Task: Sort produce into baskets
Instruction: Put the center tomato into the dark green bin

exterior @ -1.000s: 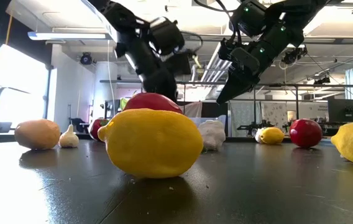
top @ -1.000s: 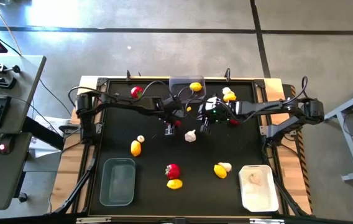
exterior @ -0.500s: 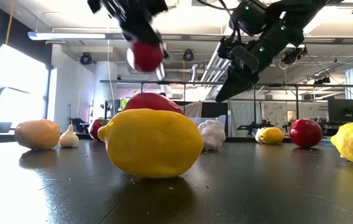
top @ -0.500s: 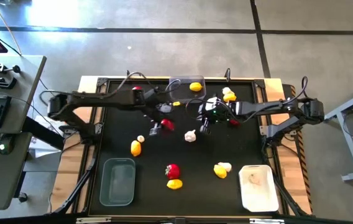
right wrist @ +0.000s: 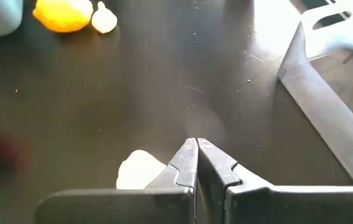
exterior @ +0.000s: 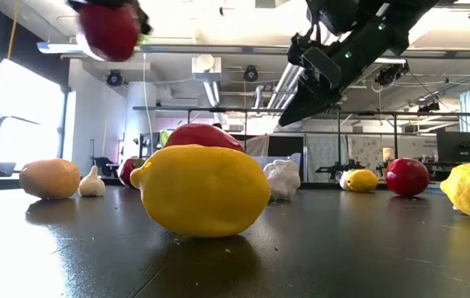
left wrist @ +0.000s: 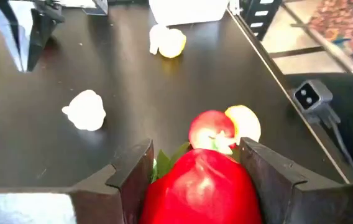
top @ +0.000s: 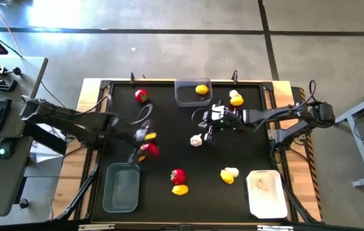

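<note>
Two arms over the black table [top: 188, 160]. Left gripper [top: 145, 149] clamps a red fruit [left wrist: 201, 186], raised above the table just beyond the far right corner of the near-left grey basket [top: 121, 187]. Right gripper [right wrist: 196, 163], fingertips pressed together and empty, hangs mid-table just above a garlic bulb [top: 196, 140]. Far grey basket [top: 191, 93] holds one lemon [top: 202, 89]. White basket [top: 265, 192] sits near right.

high: overhead, whole table [top: 188, 160] | low: tabletop level | wrists: close, downward
</note>
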Available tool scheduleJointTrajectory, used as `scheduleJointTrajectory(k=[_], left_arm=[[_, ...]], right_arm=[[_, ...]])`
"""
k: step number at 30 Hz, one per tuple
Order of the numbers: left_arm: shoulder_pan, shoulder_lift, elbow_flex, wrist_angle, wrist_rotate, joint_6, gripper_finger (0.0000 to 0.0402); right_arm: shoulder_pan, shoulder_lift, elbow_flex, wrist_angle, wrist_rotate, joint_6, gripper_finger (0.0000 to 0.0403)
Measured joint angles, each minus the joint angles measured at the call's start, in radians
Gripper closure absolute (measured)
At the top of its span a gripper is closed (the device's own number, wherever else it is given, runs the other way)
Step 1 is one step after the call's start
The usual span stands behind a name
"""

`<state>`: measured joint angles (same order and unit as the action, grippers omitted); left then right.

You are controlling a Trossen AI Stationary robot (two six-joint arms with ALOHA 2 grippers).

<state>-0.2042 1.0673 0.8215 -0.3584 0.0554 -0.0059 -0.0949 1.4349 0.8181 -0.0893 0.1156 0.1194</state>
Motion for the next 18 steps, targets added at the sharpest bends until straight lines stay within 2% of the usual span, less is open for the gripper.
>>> scheduleJointTrajectory(k=[4,8,13,18], left_arm=[[-0.170,-0.100,-0.057,-0.006,-0.170,-0.072,0.0206],[-0.365,-0.137,-0.060,-0.076,-0.363,-0.132,0.0206],[-0.581,-0.114,-0.060,-0.133,-0.586,-0.195,0.0206],[-0.720,-0.055,-0.061,-0.204,-0.753,-0.266,0.0206]], right_arm=[[0.025,0.000,0.000,0.001,0.057,0.063,0.0402],[0.053,0.000,0.000,0.001,0.121,0.110,0.0402],[0.081,0.000,0.000,0.003,0.182,0.173,0.0402],[0.103,0.000,0.000,0.003,0.229,0.218,0.0402]])
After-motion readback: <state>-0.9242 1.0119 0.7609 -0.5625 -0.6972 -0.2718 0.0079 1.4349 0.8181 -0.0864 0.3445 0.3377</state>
